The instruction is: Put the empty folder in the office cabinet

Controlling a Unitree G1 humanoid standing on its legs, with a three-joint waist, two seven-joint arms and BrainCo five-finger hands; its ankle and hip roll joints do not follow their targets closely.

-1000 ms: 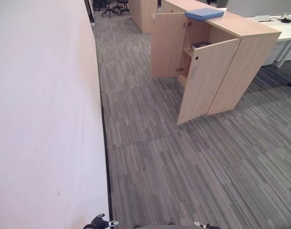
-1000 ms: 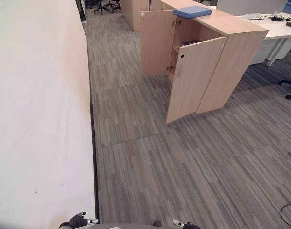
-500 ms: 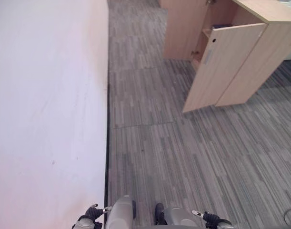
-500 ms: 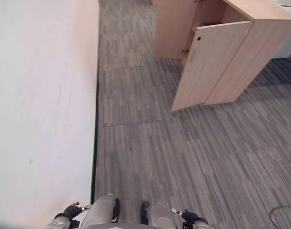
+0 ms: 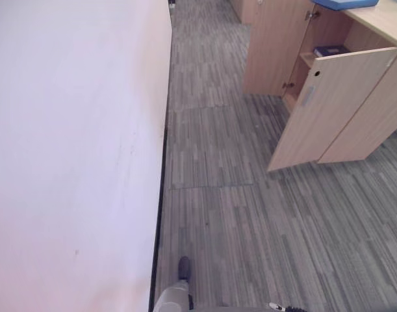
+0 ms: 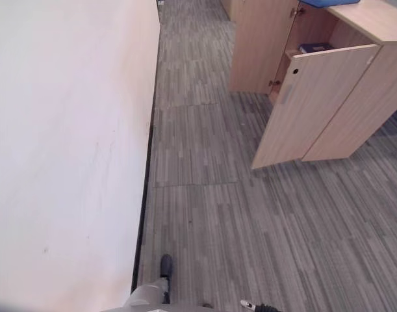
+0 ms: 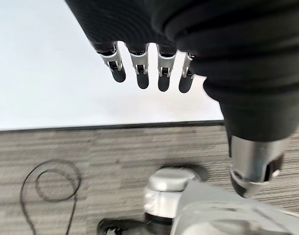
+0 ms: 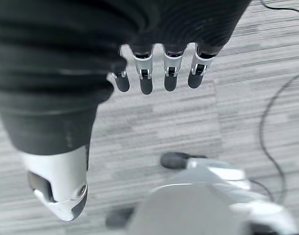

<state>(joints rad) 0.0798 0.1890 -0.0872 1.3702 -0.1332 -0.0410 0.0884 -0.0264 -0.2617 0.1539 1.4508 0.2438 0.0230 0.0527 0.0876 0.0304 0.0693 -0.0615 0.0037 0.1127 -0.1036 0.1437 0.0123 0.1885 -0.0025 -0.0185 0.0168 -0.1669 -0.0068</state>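
The wooden office cabinet [image 5: 373,117] stands at the upper right with both doors swung open, the near door [image 5: 328,110] facing me. A blue folder [image 5: 344,3] lies flat on the cabinet's top, cut off by the view's upper edge. Another dark blue item [image 5: 329,49] rests on the shelf inside. My left hand [image 7: 142,68] hangs beside the white wall, fingers straight and holding nothing. My right hand [image 8: 146,73] hangs over the carpet, fingers straight and empty; a fingertip of it [image 6: 250,304] peeks in at the bottom edge. Both hands are far from the cabinet.
A long white wall [image 5: 75,130] runs along the left side, with a dark baseboard [image 5: 160,214] at its foot. Grey striped carpet [image 5: 237,214] stretches between the wall and the cabinet. Another wooden unit [image 5: 240,6] stands further down the aisle.
The camera has swung, so the cabinet now sits further right and the folder's edge is back in view at the top. My left hand has dropped from the bottom edge.
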